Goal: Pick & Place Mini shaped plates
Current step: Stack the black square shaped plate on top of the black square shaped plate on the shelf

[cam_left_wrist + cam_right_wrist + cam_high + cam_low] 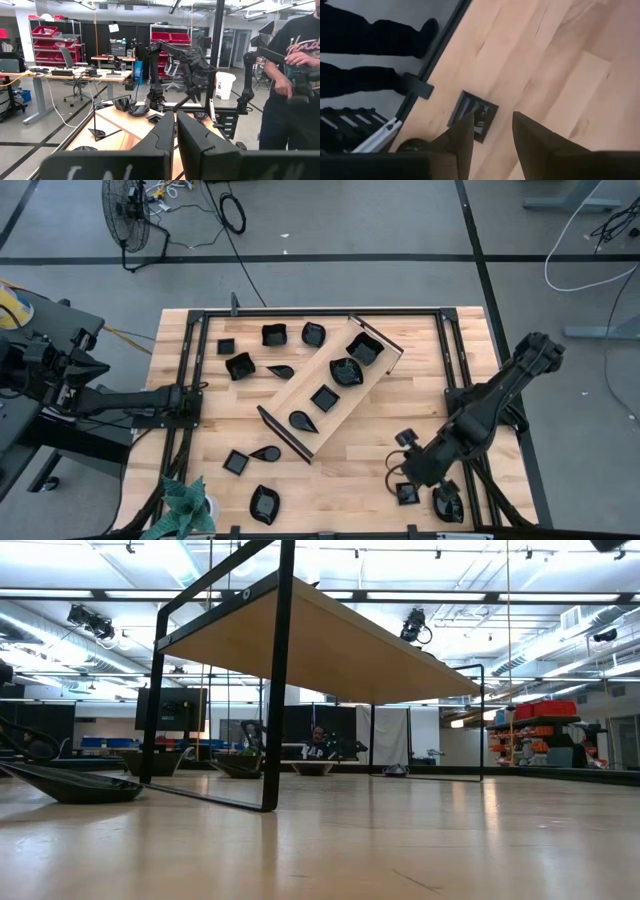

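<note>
Several mini shaped plates, small and glossy black, lie on the wooden table. Some sit on the long light-wood shelf that stands slantwise mid-table. A small square plate rests flat near the table's near right corner. My right gripper hangs part open well above it, pointing steeply down, its fingertips clear of the plate. Beside it lies another black plate. My left gripper waits shut at the table's left side, pointing level across the table.
Loose plates lie at the far left and near left. A green plant stands at the near left corner. A black frame rail runs along the right edge. A person stands beyond the table's near side.
</note>
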You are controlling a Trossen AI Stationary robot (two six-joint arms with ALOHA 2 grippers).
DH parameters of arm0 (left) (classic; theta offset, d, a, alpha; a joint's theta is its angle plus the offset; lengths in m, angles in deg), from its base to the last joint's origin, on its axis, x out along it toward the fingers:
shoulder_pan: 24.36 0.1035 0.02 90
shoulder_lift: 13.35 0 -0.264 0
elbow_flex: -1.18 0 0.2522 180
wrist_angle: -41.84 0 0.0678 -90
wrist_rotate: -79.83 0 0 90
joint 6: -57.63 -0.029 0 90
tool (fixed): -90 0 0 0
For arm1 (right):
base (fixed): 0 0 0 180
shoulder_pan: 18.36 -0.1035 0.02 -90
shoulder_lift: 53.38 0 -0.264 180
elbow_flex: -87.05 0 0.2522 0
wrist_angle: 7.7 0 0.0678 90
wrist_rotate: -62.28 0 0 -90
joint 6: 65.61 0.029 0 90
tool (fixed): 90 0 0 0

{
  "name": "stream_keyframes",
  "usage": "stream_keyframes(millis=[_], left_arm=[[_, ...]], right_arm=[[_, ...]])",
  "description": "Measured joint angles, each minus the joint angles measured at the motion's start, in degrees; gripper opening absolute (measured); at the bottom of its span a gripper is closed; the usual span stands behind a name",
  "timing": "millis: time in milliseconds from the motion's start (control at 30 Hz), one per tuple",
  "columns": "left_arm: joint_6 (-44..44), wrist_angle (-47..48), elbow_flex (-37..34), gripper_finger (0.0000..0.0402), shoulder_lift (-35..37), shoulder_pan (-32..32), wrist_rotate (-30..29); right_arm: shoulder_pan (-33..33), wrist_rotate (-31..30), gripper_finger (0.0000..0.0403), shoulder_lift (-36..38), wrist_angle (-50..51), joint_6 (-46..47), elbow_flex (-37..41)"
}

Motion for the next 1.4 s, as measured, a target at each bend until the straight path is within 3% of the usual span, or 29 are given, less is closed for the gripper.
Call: stream_keyframes(millis=[167, 433, 667, 1000, 1400], left_arm=[[0.0, 0.0, 0.0, 0.0025, 0.0, 0.0, 0.0], [0.0, 0.0, 0.0, 0.0025, 0.0, 0.0, 0.0], [0.0, 0.0, 0.0, 0.0025, 0.0, 0.0, 0.0], [0.0, 0.0, 0.0, 0.0025, 0.0, 0.0, 0.0], [0.0, 0.0, 0.0, 0.0025, 0.0, 0.0, 0.0]], right_arm=[[-0.7, 0.0, 0.0137, -3.0, -2.3, 3.9, 0.6], [-0.7, -0.1, 0.0137, -3.5, -13.1, 9.4, 9.7], [-0.6, -1.9, 0.0137, -3.5, -19.0, 9.1, 16.9], [-0.7, 0.5, 0.0138, -3.5, -27.3, 10.0, 25.3], [-0.7, 0.5, 0.0206, -5.9, -31.6, 12.8, 25.8]])
